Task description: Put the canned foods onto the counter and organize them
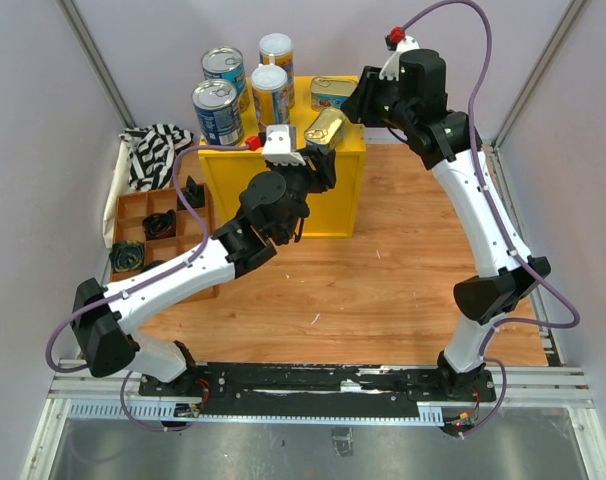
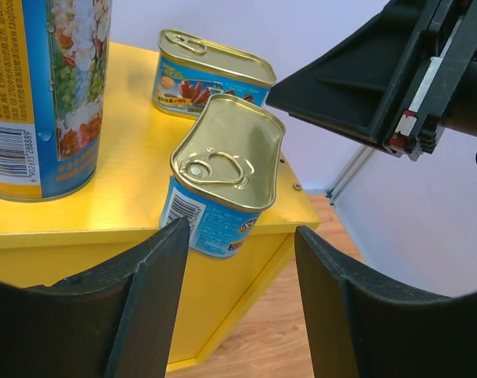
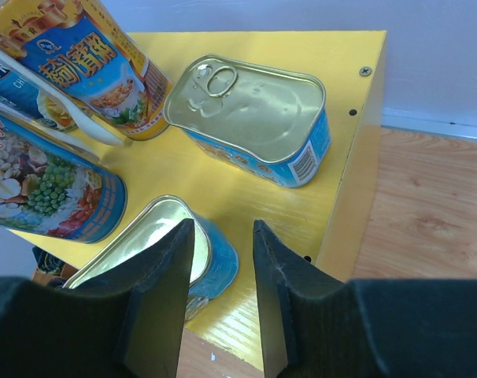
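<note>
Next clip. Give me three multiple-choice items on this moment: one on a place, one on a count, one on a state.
1. The far tin lies on the counter's:
A. right side
B. left side
C. front-left corner

2. How many slim cans stand on it?
A. one
B. two
C. four

3. The right gripper is:
A. closed on a tin
B. closed on a slim can
C. open and empty

Answers:
1. A, the top view shows the tin flat on the yellow top near its right edge.
2. B, two white-lidded cans stand one behind the other.
3. C, the right wrist view shows a bare gap between its fingers.
</note>
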You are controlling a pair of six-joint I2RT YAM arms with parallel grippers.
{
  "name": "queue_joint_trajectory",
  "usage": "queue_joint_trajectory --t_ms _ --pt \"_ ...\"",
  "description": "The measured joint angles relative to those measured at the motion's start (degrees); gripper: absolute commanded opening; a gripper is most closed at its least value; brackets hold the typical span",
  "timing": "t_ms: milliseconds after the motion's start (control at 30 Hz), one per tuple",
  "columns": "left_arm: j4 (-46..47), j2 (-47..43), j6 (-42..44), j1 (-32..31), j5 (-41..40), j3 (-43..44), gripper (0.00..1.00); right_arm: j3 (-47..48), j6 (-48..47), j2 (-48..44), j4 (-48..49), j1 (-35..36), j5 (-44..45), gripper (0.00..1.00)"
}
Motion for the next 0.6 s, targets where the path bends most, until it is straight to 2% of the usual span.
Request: queue_joint_trajectory --t_ms 600 --pt "0.0 0.7 1.3 2.6 -0.1 0.1 0.6 -1.6 1.3 0.9 2.5 -0.8 -4.0 0.26"
